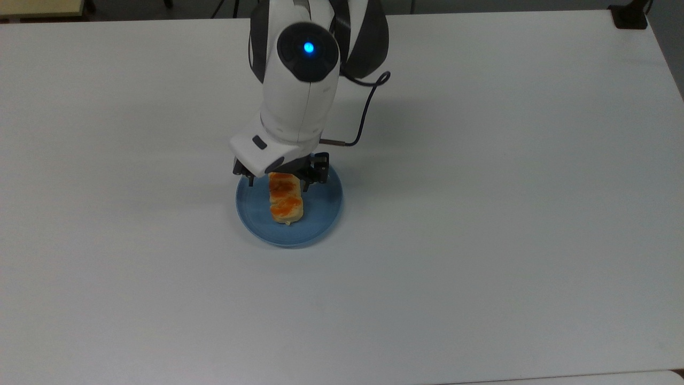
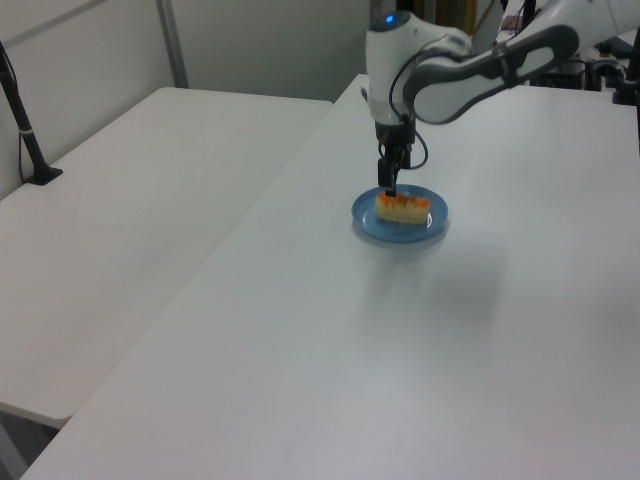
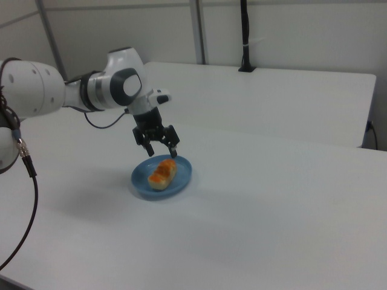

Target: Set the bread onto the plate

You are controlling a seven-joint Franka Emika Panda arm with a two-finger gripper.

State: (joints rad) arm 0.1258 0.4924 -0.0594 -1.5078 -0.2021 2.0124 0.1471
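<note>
The pale-yellow bread (image 1: pixel 285 198) with orange glazed patches lies flat inside the blue plate (image 1: pixel 320 214), near its middle. It also shows as the bread (image 3: pixel 162 172) on the plate (image 3: pixel 181 179) in the right view and as the bread (image 2: pixel 402 208) on the plate (image 2: pixel 432 222) in the left view. My gripper (image 3: pixel 160 148) hangs open just above the bread's far end, fingers spread apart and holding nothing. In the top view the gripper (image 1: pixel 280 179) sits over the plate's far edge, partly hidden by the white wrist.
The plate rests on a wide white table (image 1: pixel 481 240). A second white table (image 2: pixel 130 180) adjoins it at the left view's left. A black post base (image 1: pixel 629 16) stands at the top view's far right corner. A black cable (image 1: pixel 368 107) loops off the wrist.
</note>
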